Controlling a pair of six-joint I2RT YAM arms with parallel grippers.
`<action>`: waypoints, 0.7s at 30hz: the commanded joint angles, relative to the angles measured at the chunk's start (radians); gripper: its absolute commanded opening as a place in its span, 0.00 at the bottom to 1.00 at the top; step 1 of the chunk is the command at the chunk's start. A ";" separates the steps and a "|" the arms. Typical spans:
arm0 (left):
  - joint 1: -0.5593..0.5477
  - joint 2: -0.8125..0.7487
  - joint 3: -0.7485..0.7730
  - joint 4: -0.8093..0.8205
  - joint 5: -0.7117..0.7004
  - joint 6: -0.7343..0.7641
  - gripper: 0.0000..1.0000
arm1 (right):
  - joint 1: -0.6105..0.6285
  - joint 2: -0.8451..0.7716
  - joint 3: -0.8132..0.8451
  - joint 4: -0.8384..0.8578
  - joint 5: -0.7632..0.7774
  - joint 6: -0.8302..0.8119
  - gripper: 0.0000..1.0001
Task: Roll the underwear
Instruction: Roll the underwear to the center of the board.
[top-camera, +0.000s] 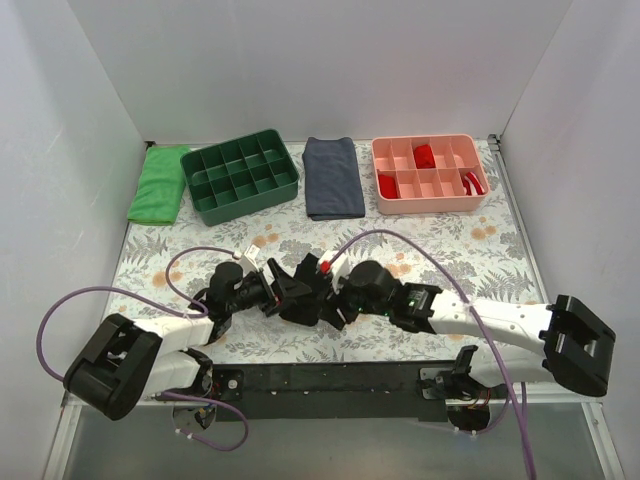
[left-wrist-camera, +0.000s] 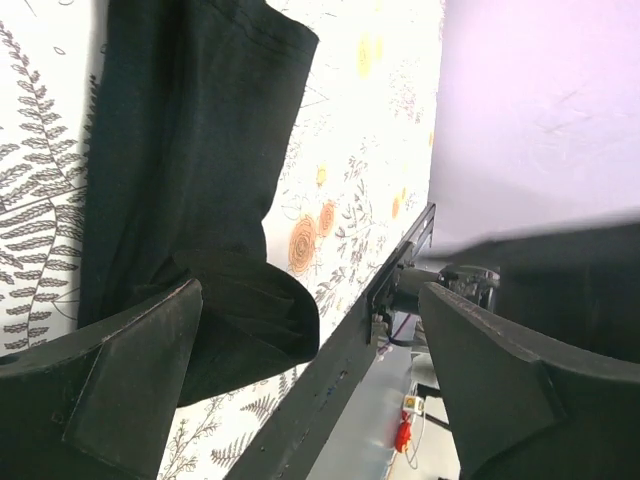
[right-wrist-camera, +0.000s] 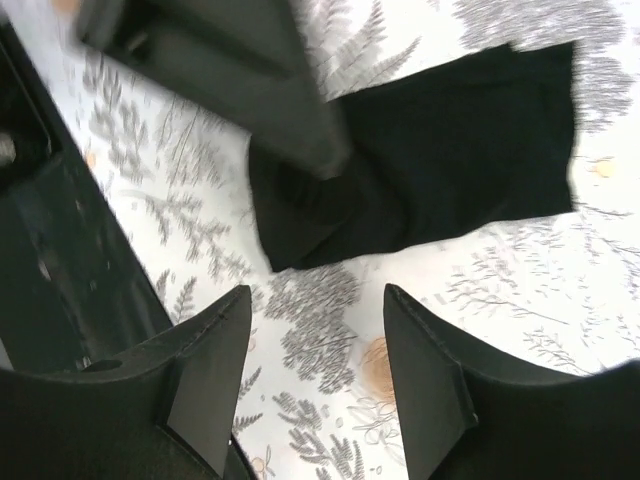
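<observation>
Left wrist view: soft black underwear (left-wrist-camera: 190, 150) lies bunched; left jaws and right jaws gape, seemingly empty.

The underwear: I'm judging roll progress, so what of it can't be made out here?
Right wrist: motion blur; a dark finger covers one end of the underwear.
Left wrist: it runs off the top edge; a finger hides its lower corner.
Top external: left gripper and right gripper cover most of it.
</observation>
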 joint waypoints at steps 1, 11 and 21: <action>-0.003 0.045 0.014 -0.172 -0.062 0.018 0.91 | 0.159 0.044 0.075 -0.057 0.199 -0.138 0.63; -0.003 0.062 0.045 -0.251 -0.080 0.017 0.92 | 0.339 0.179 0.129 -0.091 0.435 -0.264 0.65; -0.003 0.106 0.077 -0.298 -0.077 0.023 0.92 | 0.400 0.298 0.219 -0.068 0.503 -0.385 0.65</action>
